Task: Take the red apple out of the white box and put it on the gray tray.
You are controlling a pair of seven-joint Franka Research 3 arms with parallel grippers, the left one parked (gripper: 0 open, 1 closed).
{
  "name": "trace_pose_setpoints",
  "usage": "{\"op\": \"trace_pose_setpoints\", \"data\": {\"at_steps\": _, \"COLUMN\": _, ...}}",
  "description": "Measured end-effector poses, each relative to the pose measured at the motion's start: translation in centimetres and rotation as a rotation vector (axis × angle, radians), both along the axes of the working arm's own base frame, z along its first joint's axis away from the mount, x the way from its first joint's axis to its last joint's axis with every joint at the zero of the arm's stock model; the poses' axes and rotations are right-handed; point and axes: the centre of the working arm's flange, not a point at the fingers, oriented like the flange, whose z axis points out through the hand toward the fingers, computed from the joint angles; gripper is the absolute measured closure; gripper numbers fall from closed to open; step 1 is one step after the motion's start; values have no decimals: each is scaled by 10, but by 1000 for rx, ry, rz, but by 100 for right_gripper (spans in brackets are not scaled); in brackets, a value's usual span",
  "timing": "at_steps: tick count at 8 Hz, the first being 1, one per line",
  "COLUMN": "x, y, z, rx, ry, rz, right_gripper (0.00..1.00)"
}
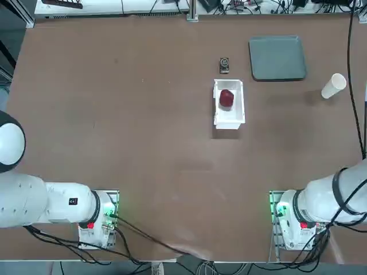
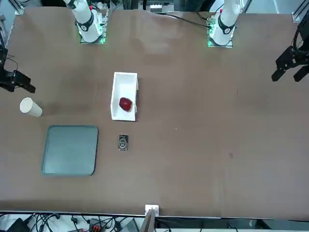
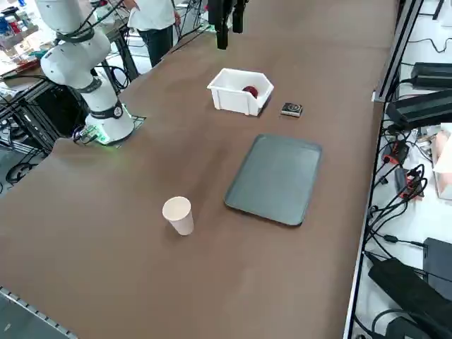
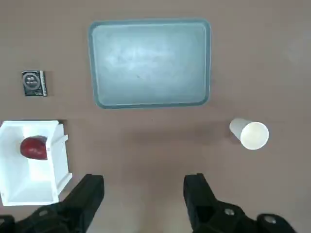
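The red apple lies inside the white box near the table's middle, toward the box's far end; both also show in the right wrist view, apple and box. The gray tray lies flat with nothing on it at the far right, just beyond the box. My right gripper hangs high above the table, open with nothing between its fingers, over bare tabletop between the box and a paper cup. From the front it appears at the left edge.
A white paper cup stands right of the tray near the table's right edge. A small black device lies just beyond the box, left of the tray. A person stands past the table edge in the right side view.
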Motion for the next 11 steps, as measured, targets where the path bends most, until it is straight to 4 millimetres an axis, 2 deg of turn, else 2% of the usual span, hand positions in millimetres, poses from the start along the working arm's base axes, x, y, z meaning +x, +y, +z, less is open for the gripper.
{"op": "trace_pose_setpoints", "data": {"at_steps": 3, "x": 4, "y": -13, "z": -44, "rx": 18, "ry": 6, "rz": -106, "right_gripper": 0}}
{"op": "trace_pose_setpoints", "data": {"at_steps": 5, "x": -15, "y": -9, "z": -74, "rx": 35, "ry": -40, "rz": -268, "right_gripper": 0}}
{"op": "trace_pose_setpoints", "data": {"at_steps": 7, "x": -51, "y": 1, "z": -109, "rx": 25, "ry": -54, "rz": -458, "right_gripper": 0}}
{"op": "trace_pose_setpoints", "data": {"at_steps": 8, "x": -60, "y": 9, "z": -122, "rx": 17, "ry": -49, "rz": -548, "right_gripper": 0}}
{"op": "trace_pose_setpoints", "data": {"at_steps": 11, "x": -54, "y": 34, "z": -148, "rx": 7, "ry": -59, "rz": -748, "right_gripper": 0}}
